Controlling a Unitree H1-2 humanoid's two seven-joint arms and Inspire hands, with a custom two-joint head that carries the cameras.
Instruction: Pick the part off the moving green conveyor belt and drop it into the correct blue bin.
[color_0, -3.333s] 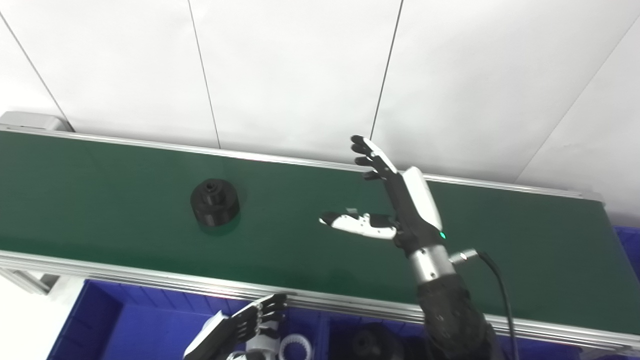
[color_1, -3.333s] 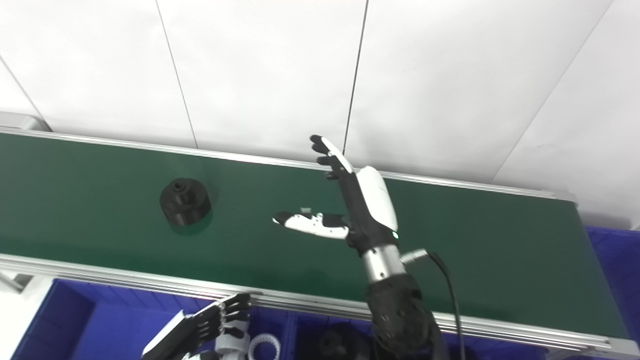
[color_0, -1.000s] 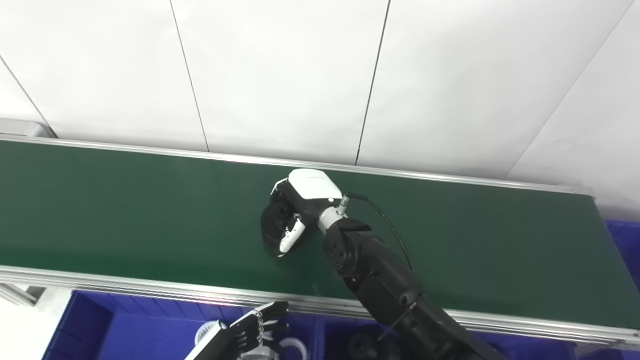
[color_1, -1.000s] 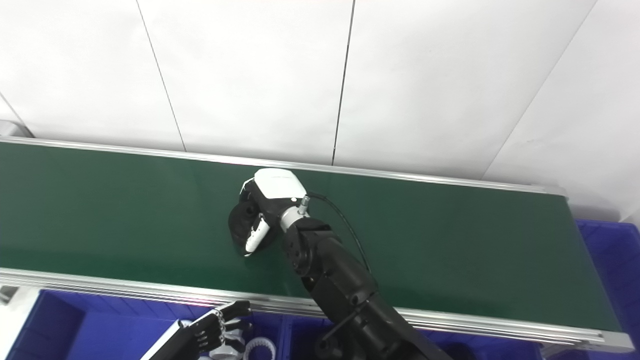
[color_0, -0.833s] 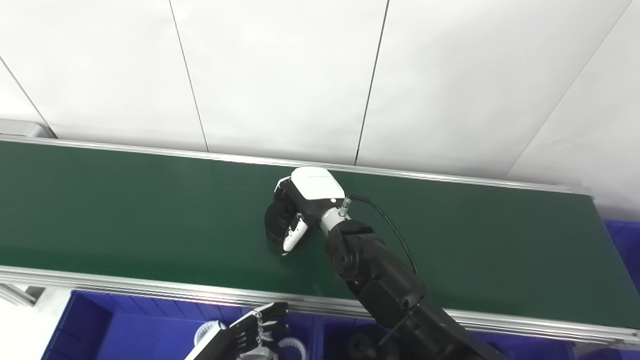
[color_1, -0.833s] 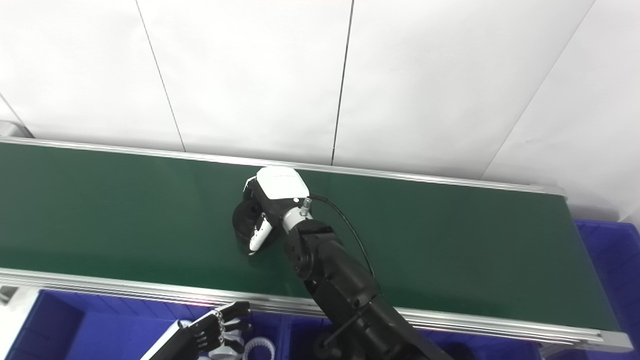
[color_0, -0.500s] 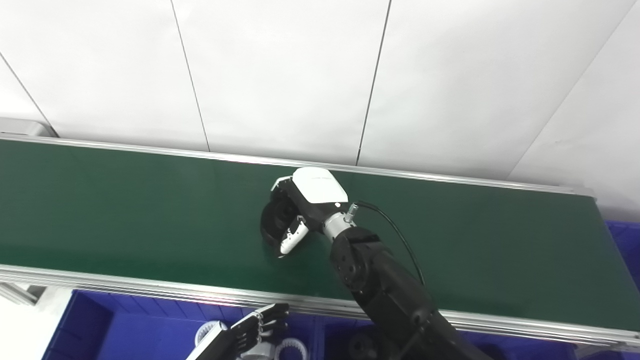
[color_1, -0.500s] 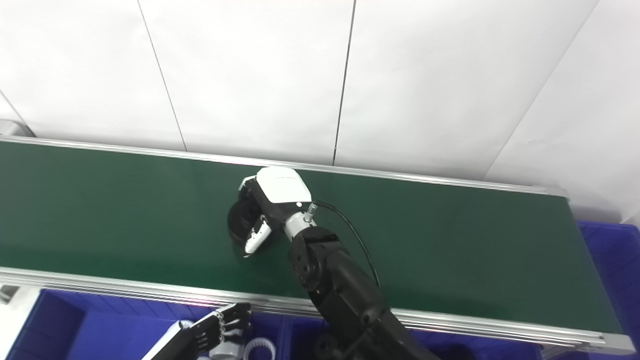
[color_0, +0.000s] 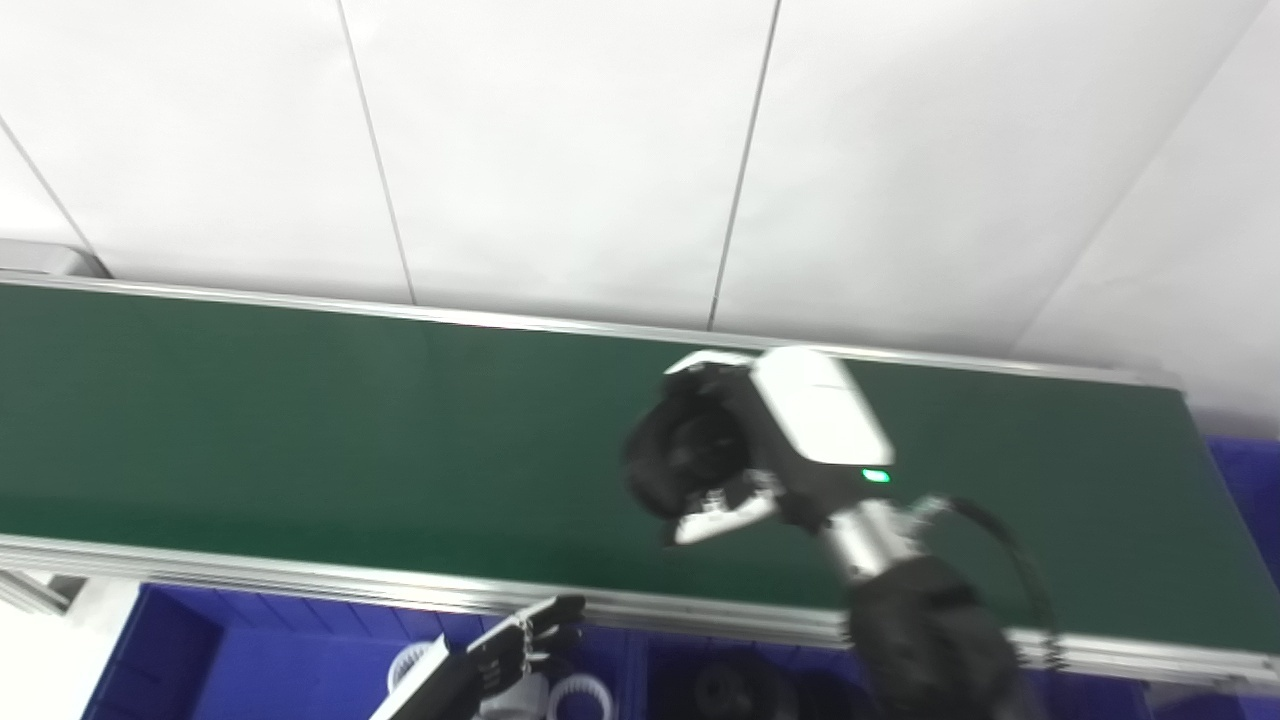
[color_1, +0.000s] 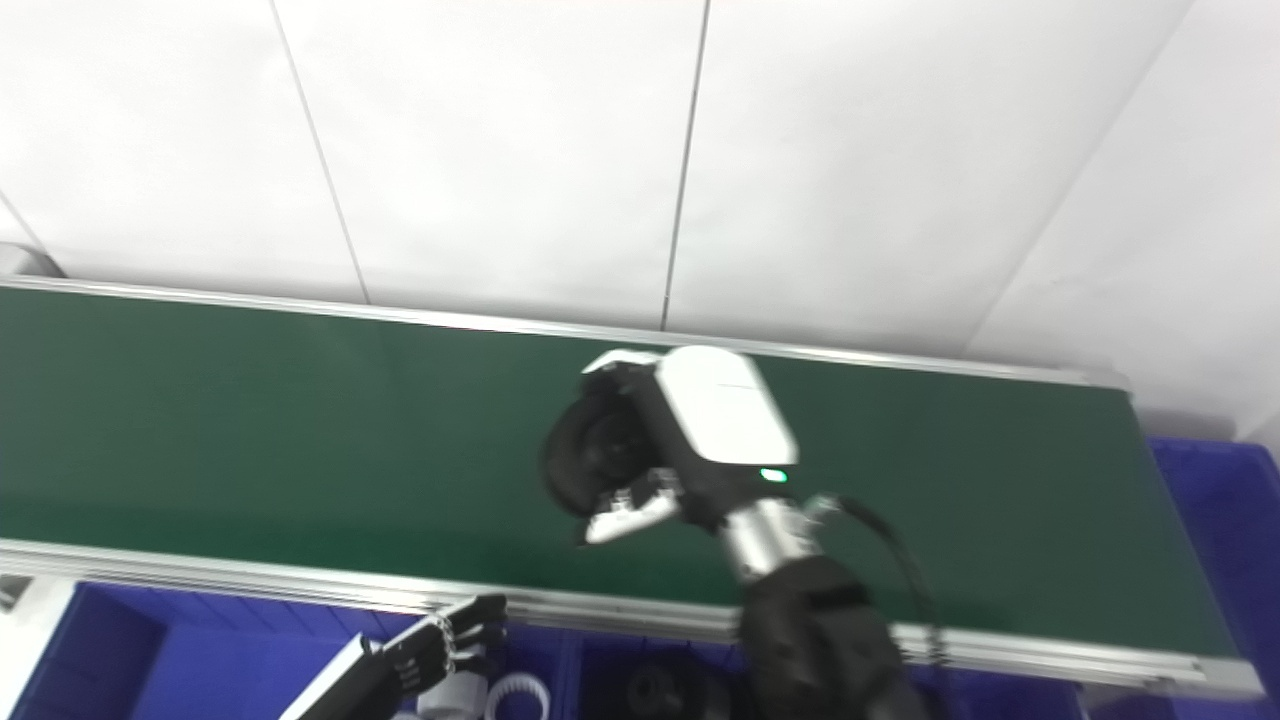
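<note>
My right hand (color_0: 770, 440) is shut on the black round part (color_0: 680, 455), a stepped cylinder, and holds it lifted above the green conveyor belt (color_0: 250, 400). The fingers wrap the part's far side and the thumb presses its near side. The same hold shows in the right eye view (color_1: 600, 450). My left hand (color_0: 490, 665) hangs low at the bottom edge over the blue bins, its fingers straight and apart, holding nothing.
Blue bins (color_0: 200, 660) run under the belt's near rail. One holds white ring parts (color_0: 580, 695), the bin to its right holds black round parts (color_0: 730, 685). Another blue bin (color_0: 1245, 480) stands at the belt's right end. A white panelled wall rises behind.
My right hand has lifted the black part off the belt and carried it to the right and nearer. Earlier it closed on the part as it rode along. The left hand stays put.
</note>
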